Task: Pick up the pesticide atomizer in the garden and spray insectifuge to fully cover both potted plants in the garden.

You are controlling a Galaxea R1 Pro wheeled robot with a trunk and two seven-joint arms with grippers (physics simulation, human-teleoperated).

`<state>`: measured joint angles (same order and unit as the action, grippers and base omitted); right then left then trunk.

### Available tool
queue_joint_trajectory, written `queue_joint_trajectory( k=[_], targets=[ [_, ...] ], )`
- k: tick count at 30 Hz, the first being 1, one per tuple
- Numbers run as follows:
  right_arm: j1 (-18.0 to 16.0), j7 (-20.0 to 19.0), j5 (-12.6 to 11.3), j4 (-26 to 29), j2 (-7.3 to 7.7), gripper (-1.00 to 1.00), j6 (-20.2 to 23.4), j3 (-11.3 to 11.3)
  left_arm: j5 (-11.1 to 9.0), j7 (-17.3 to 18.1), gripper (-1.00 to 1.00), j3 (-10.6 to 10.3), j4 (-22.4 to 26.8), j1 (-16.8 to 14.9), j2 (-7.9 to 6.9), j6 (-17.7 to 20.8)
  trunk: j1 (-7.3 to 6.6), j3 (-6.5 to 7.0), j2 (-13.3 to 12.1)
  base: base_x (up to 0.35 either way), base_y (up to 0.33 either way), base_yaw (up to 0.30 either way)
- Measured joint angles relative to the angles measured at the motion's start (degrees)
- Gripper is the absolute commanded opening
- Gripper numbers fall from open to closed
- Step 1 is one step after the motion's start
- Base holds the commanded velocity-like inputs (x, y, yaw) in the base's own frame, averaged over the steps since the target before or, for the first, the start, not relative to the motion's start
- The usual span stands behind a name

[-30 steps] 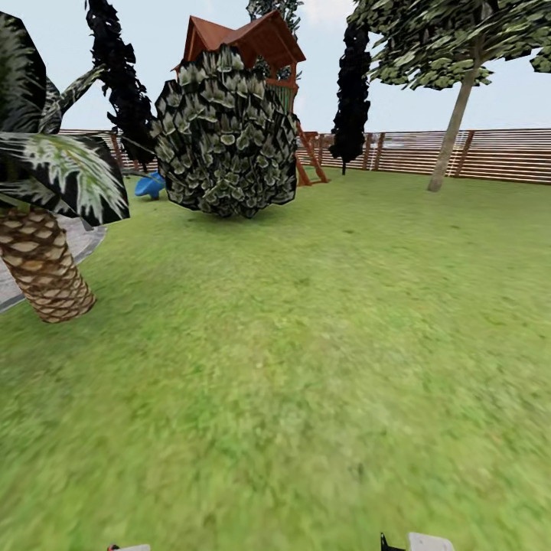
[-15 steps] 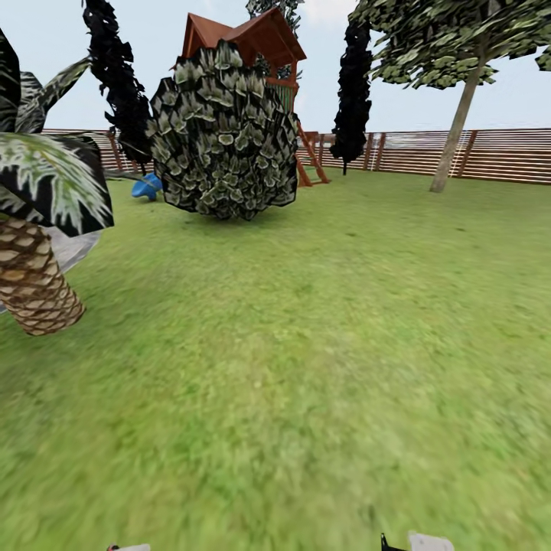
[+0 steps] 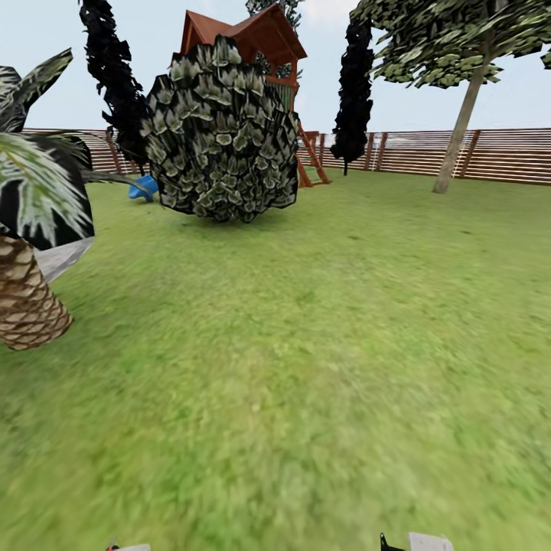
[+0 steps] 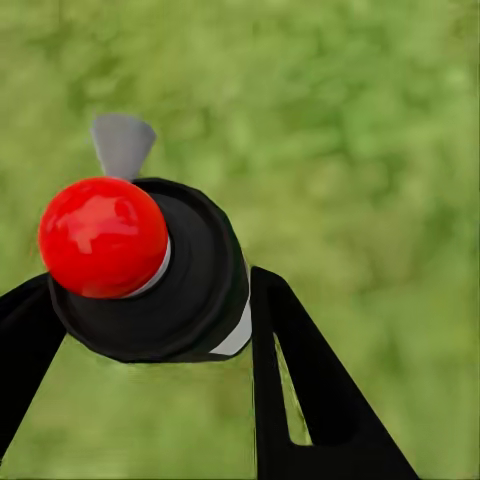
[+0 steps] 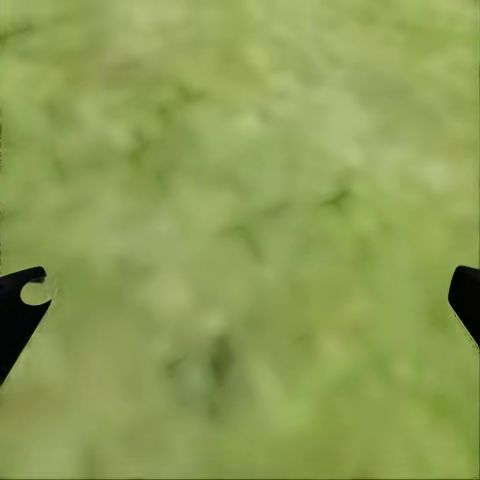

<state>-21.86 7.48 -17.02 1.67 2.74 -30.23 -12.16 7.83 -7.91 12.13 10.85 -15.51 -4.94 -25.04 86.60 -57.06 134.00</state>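
Left gripper (image 4: 150,330): seen through the left wrist camera, its two black fingers are clamped on the pesticide atomizer (image 4: 160,275). The bottle is viewed end-on: a round dark body, a glossy red cap toward the camera, a pale grey piece jutting out behind.
Right gripper (image 5: 240,300): the black fingertips sit at opposite edges of the right wrist picture, spread wide apart, with nothing between them.
Lawn (image 3: 321,367): blurred green grass fills the near ground below both grippers and stretches far ahead.
Palm (image 3: 27,295): a scaly brown trunk stands near on the left, with dark fronds above it.
Patio (image 3: 65,256): a sliver of grey stone shows just behind the palm.
Bush (image 3: 222,138): large, round, with pale green leaves, at middle distance, left of centre.
Playhouse (image 3: 252,38): a red-brown roof rises behind the bush.
Tree (image 3: 459,115): a leaning trunk stands far right.
Fence (image 3: 459,157): brown horizontal slats line the far edge.
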Motion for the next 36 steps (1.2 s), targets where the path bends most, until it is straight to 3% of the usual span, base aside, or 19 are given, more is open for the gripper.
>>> queue_joint_trajectory(
  k=[17,36],
  targets=[
    [0.0,0.0,0.0,0.0,-0.01,1.0,0.0,0.0,0.0,0.0,-1.0,0.0,0.0,0.0,0.0,0.0,0.0,0.0,0.0,0.34,0.0,0.084],
    [0.0,0.0,0.1,0.0,-0.01,1.0,0.0,0.0,0.0,0.0,-1.0,0.0,0.0,0.0,0.0,0.0,0.0,0.0,0.0,0.34,0.0,0.004]
  ],
)
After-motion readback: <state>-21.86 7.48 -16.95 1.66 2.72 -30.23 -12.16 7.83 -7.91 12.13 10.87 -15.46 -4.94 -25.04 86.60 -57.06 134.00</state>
